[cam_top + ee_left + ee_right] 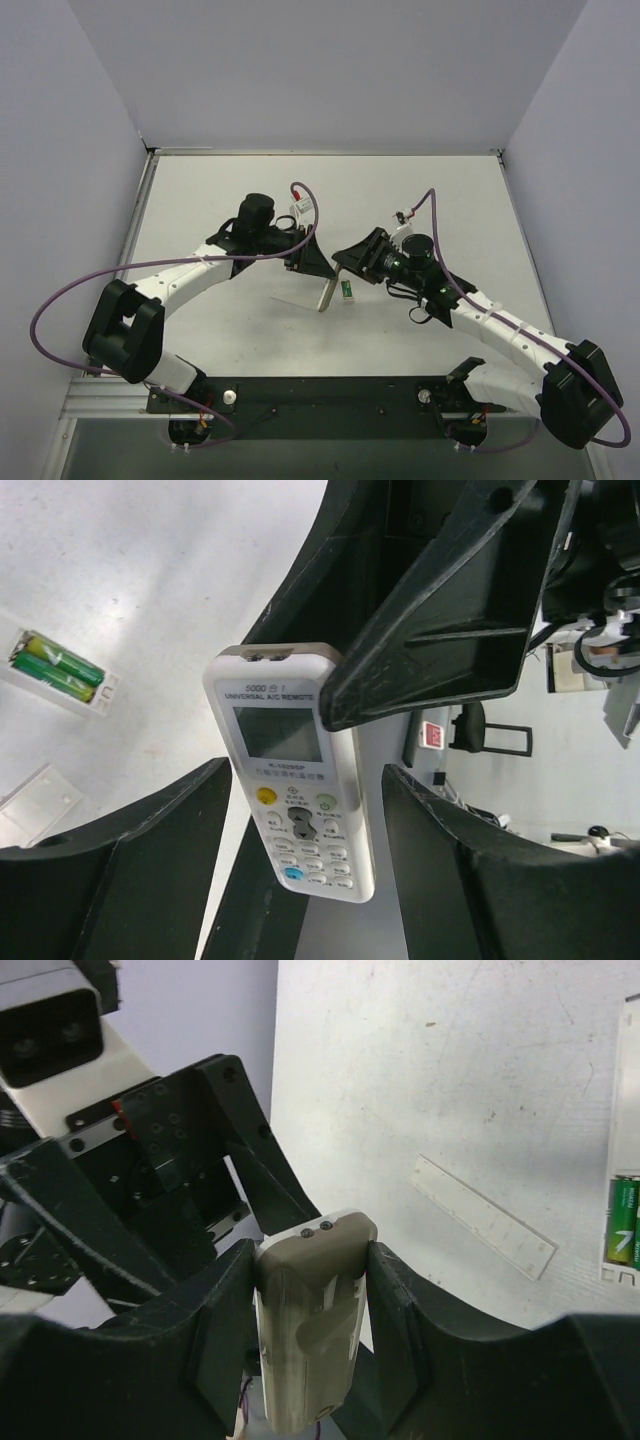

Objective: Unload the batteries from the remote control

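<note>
Remote control (310, 1300) is pinched at its top end by your right gripper (312, 1260), low in the centre of the right wrist frame, with its tan-grey back toward that camera. Your left gripper (307, 770) stands open around the remote's keypad face, with a gap showing on the right side. The batteries (58, 666) lie side by side in a white casing (108, 688) on the table (150, 560), at the upper left of the left wrist frame.
</note>
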### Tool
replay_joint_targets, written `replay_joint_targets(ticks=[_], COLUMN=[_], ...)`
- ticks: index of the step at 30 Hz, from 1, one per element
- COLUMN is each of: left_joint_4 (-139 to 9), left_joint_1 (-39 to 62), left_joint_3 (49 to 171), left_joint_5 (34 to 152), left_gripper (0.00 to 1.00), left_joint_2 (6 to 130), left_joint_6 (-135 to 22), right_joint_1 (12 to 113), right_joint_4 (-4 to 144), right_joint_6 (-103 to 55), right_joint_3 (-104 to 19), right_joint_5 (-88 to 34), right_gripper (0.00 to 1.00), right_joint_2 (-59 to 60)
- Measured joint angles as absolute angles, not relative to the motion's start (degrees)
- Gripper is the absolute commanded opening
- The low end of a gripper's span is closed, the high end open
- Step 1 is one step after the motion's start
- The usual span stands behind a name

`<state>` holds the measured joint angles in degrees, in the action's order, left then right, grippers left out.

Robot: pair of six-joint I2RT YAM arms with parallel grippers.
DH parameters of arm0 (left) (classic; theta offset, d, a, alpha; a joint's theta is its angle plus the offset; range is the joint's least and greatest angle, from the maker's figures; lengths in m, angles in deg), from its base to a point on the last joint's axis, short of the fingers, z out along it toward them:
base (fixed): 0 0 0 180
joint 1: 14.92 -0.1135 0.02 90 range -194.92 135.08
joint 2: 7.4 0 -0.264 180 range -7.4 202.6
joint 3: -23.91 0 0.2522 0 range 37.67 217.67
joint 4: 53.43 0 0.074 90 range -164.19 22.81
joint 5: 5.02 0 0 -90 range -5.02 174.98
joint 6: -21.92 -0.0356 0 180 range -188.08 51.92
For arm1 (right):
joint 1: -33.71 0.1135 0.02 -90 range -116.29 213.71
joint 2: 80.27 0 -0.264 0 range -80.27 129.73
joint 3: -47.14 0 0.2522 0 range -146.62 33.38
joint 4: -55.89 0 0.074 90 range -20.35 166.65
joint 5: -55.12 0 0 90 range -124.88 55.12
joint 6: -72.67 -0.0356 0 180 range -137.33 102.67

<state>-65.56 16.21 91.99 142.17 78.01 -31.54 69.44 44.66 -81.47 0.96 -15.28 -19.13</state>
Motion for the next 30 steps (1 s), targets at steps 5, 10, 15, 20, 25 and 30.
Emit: replay_joint_targets(ticks=[5,10,15,20,25,30], left_joint_4=[-72.31,-76.64,-79.88,-79.94,-79.81,-79.9], left_joint_1=[16.26,17.06,18.0,18.07,18.33,19.58], left_joint_3=[93.35,93.43,93.63,93.7,93.78,93.78], left_joint_5=[139.37,136.11,132.31,130.36,130.15,128.44], left_gripper=[0.74,0.74,0.7,0.64,0.7,0.72], left_joint_2=[77.9,77.9,77.92,78.49,80.74,82.12], left_joint_6=[-36.42,-39.02,-40.26,-39.85,-39.13,-38.82], right_joint_1=[69.44,69.44,69.44,69.74,70.2,70.42], right_joint_4=[47.02,48.31,50.08,51.17,54.19,54.87], right_joint_6=[-82.08,-82.98,-83.5,-84.31,-84.86,-86.13], right_joint_3=[0.32,0.24,-1.56,-2.04,-3.46,-3.83], right_joint_5=[-15.37,-15.76,-16.62,-18.01,-19.74,-19.98], right_gripper=[0.0,0.0,0.0,0.0,0.0,0.0], right_joint_2=[-16.0,-14.78,-13.49,-11.98,-9.93,-7.96])
